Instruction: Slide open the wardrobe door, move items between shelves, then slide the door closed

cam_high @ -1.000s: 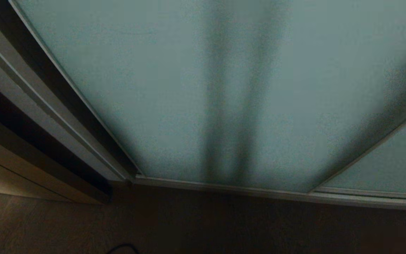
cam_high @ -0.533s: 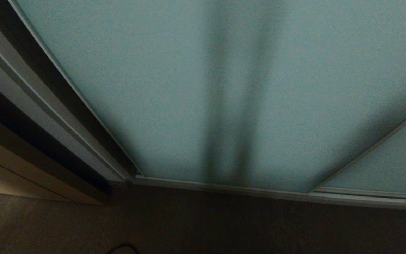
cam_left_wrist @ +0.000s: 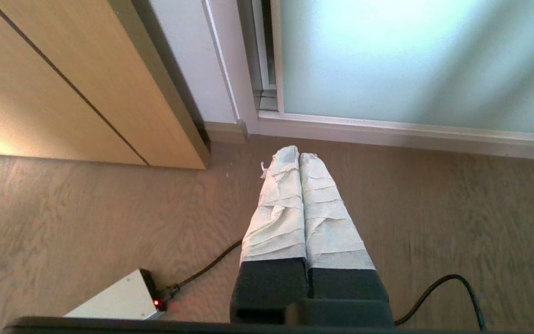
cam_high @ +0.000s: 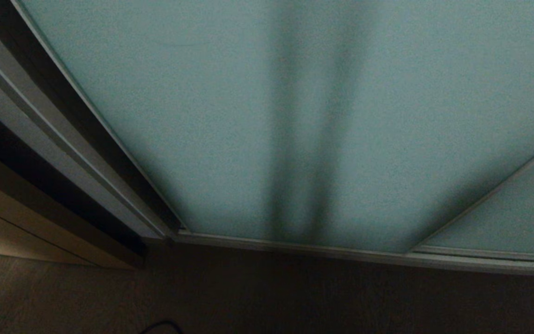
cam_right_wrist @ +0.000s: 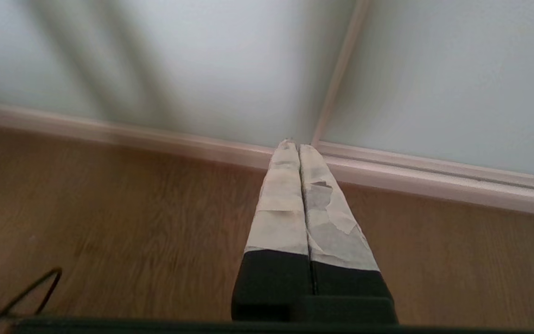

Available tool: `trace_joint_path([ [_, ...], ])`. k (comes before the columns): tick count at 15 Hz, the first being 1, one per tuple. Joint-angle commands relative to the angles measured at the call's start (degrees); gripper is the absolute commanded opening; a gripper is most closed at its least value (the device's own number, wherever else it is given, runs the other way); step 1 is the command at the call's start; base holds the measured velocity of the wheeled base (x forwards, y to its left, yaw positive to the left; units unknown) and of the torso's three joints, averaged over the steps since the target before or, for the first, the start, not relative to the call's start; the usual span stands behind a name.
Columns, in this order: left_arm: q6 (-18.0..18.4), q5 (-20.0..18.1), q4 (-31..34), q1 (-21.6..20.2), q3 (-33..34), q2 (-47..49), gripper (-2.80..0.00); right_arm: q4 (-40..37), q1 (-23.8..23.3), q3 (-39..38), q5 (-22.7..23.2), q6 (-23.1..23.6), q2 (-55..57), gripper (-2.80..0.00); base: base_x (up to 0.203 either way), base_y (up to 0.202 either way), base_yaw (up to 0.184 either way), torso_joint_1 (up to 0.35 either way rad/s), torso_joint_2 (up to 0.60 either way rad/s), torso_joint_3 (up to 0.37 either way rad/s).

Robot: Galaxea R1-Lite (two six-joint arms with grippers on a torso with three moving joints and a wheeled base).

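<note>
**Door shut, both arms low and empty**

Wood-grain floor [cam_left_wrist: 86, 218] ran up to the wardrobe's bottom rail [cam_high: 295, 246], and the frosted teal door [cam_high: 230, 116] filled nearly the whole head view, standing closed across the opening. A second panel [cam_high: 517, 218] overlapped it at the right, their frames meeting in a thin silver strip. No shelf and no bag showed anywhere; whatever sat inside stayed hidden behind the glass, apart from two dim vertical shadows on the panel.

Neither arm reached the head view. The left gripper [cam_left_wrist: 295, 155] hung low over the floor, near the corner where the door's frame met the white jamb [cam_left_wrist: 188, 69] and a wooden cabinet [cam_left_wrist: 63, 83]. Its taped fingers [cam_left_wrist: 276, 204] were pressed together on nothing, which suited an arm simply parked. A small grey box [cam_left_wrist: 114, 299] with a red light and a cable [cam_left_wrist: 443, 287] lay on the floor beneath it.

The right gripper [cam_right_wrist: 293, 144] pointed at the foot of the seam between the two panels, fingers likewise pressed together and empty. With the door closed and both pincers clear of it, either the task was finished or nothing had begun; these views alone could not say which.
</note>
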State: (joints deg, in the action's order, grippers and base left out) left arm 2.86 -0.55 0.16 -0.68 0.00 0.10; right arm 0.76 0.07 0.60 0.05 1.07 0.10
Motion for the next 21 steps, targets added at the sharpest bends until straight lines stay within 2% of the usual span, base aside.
trace_joint_path([
  [1,0.04,0.02,0.02,-0.02,0.0,0.08,-2.8,-1.13,0.04,-0.5,0.13,0.06,-0.01,-2.8,0.0,0.0,0.0,0.0,0.0,0.0],
  [8,0.04,0.02,0.02,-0.02,0.0,0.08,-2.8,-0.85,0.01,-0.69,-0.14,-1.78,-0.36,-2.8,0.0,0.0,0.0,0.0,0.0,0.0],
  [21,0.04,0.02,0.02,-0.02,0.0,0.08,-2.8,-0.85,0.1,-0.69,-0.14,-1.87,-0.27,-2.8,0.0,0.0,0.0,0.0,0.0,0.0],
])
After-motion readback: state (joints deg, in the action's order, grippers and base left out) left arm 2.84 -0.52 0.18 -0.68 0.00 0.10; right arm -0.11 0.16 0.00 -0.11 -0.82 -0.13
